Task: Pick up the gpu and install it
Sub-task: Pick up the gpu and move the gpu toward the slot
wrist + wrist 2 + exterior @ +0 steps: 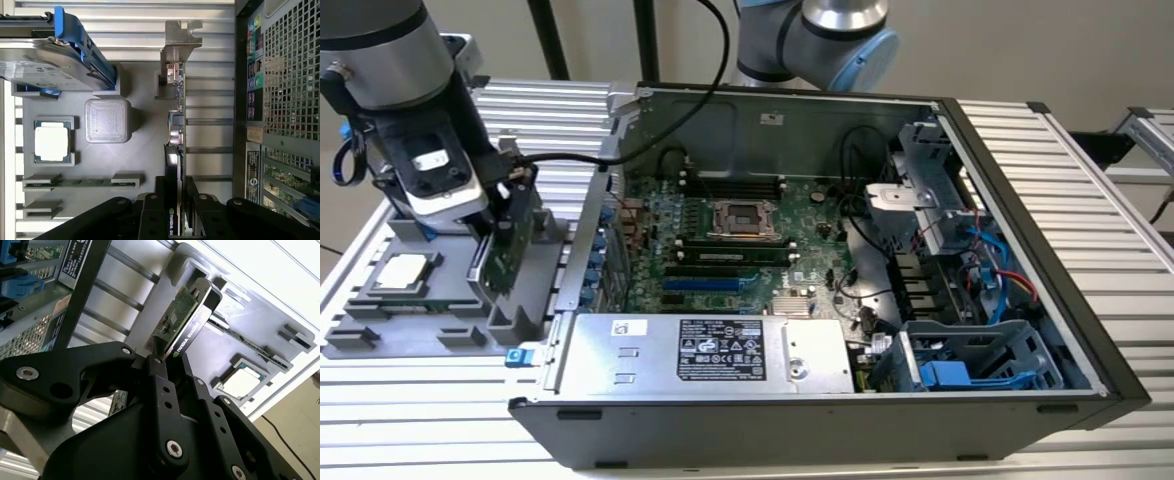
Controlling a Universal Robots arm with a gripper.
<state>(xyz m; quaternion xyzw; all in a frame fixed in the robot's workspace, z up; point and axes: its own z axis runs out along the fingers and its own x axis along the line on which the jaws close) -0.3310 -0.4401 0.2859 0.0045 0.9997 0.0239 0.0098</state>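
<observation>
The gpu [507,255] stands on edge in a slot of the grey holder tray [400,335], at the exterior view's left beside the open computer case [1014,200]. My gripper [491,232] comes down on it from above. In the first wrist view the gpu [176,125] is edge-on, with its silver bracket [180,40] at the far end, and my gripper [176,189] has a black finger pressed on each face. In the second wrist view the gripper [161,359] is shut on the gpu [182,322], green board on one side, black shroud on the other.
On the tray also lie a square CPU chip [51,142], a memory stick [80,182] and a hard drive in a blue frame [45,65]. The case wall [594,240] rises close beside the card. Inside are the motherboard [720,250] and the power supply [707,350].
</observation>
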